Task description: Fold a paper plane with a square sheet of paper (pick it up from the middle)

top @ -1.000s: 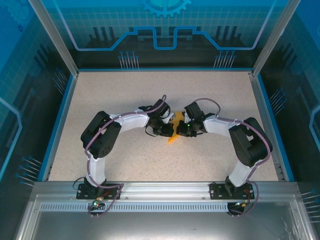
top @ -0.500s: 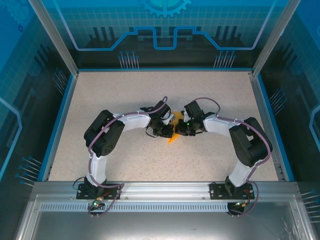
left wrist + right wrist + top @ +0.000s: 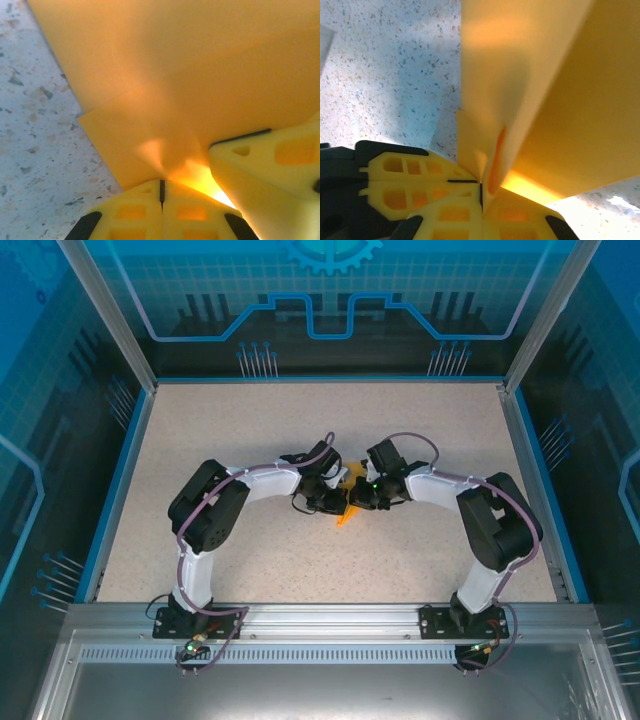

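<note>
At the middle of the speckled tabletop [image 3: 250, 420], between the two arms, is the paper plane [image 3: 345, 518]; from the top camera it shows as a slim orange-yellow sliver whose pointed end aims toward the near edge, most of it hidden under the two wrists; both arms bend inward from their bases so that the left fingers [image 3: 336, 502] and the right fingers [image 3: 357, 498] meet just beside each other over it.

Through the left wrist camera, the left fingers [image 3: 161, 187] are pressed together with only a thin dark seam between them, and the paper plane [image 3: 190, 75] rises out of their tips; they have it pinched; a straight fold edge crosses the paper at the left where one layer steps over another, and the tabletop [image 3: 35, 150] lies beyond it; one of the right fingers [image 3: 265, 170] touches the paper from the right side, just beside the left pair.

Through the right wrist camera, the right fingers [image 3: 481, 197] are likewise closed tight on the paper plane [image 3: 560, 115], a narrow flap and a darker orange crease running down into their seam; the left fingers [image 3: 460, 179], also closed, nip the same spot from the left, touching the right pair; the paper stands on edge away from both in layered panels, with the tabletop [image 3: 385, 65] and a soft shadow behind it; whether any part of the paper touches the tabletop I cannot tell.
</note>
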Controlling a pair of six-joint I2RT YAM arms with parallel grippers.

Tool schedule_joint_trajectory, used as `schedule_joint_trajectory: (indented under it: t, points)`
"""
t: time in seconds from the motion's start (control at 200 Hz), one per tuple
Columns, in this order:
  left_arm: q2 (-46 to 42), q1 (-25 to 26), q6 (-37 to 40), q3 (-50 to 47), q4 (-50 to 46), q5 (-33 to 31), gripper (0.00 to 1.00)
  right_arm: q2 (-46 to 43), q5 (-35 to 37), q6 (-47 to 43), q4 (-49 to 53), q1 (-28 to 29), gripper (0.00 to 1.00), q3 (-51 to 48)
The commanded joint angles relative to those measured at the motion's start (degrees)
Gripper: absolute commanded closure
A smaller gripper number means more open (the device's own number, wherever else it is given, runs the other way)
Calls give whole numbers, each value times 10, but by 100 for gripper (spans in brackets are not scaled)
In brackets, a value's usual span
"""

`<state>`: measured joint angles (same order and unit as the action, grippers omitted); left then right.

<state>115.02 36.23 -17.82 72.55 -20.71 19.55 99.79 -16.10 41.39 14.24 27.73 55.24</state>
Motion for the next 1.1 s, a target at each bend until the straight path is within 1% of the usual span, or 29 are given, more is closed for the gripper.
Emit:
schedule_joint_trajectory:
  t: [0.0, 0.335, 0.65, 0.95, 1.095]
  points:
    - [-21, -8, 11, 16, -12, 13, 95, 12, 18, -15, 26, 2, 98, 18]
    - [-12, -29, 12, 23, -2, 10, 94, 11, 29, -27, 45, 2, 100, 22]
    - [16, -32, 14, 39, -1, 12, 95, 10, 23, -26, 43, 2, 100, 25]
    - [30, -32, 26, 40, -12, -9, 100, 13, 22, -27, 46, 2, 100, 29]
    - [37, -32, 28, 38, -11, -10, 100, 13, 14, -26, 41, 2, 98, 31]
